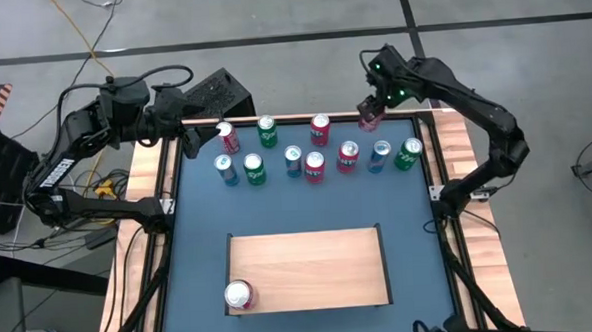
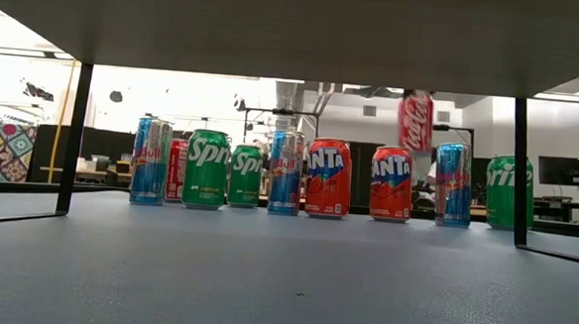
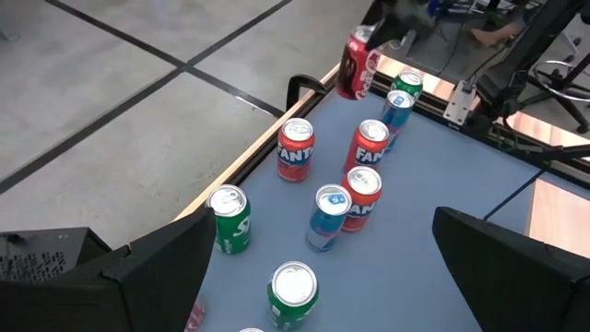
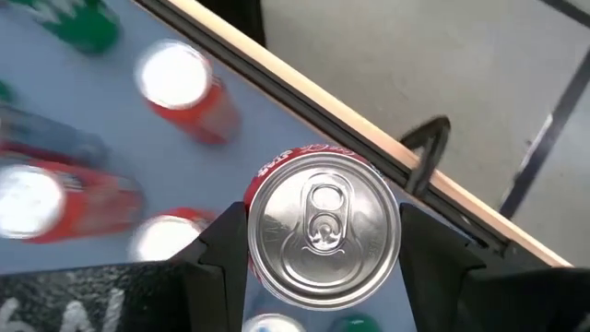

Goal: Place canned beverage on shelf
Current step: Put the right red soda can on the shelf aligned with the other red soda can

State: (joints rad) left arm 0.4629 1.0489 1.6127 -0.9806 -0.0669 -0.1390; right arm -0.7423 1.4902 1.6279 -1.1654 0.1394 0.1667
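A red Coca-Cola can (image 4: 323, 231) hangs above the table's far right corner, with my right gripper (image 4: 323, 242) shut on it; it also shows in the high view (image 1: 372, 111) and the low view (image 2: 416, 119). The shelf (image 1: 310, 260), a pale wooden board, stands raised on black legs above the blue table near its front edge. A red can (image 1: 240, 296) stands on the shelf's near left corner. My left gripper (image 1: 195, 140) waits open at the far left, touching nothing. My right gripper pinches the Coca-Cola can between its two fingers, one on each side of the can's wall just below the top rim (image 4: 260, 214). The fingers come from above, slanting down. The can hangs below them, nearly upright and lifted clear of the table (image 2: 415, 139).
Several cans, Fanta (image 1: 319, 128), Sprite (image 1: 266, 130) and blue ones (image 1: 380, 155), stand in two rows across the far part of the table. Black rails (image 1: 439, 195) and striped wooden strips (image 1: 480, 243) border the table. Bare blue surface (image 1: 298, 206) lies between the cans and the shelf.
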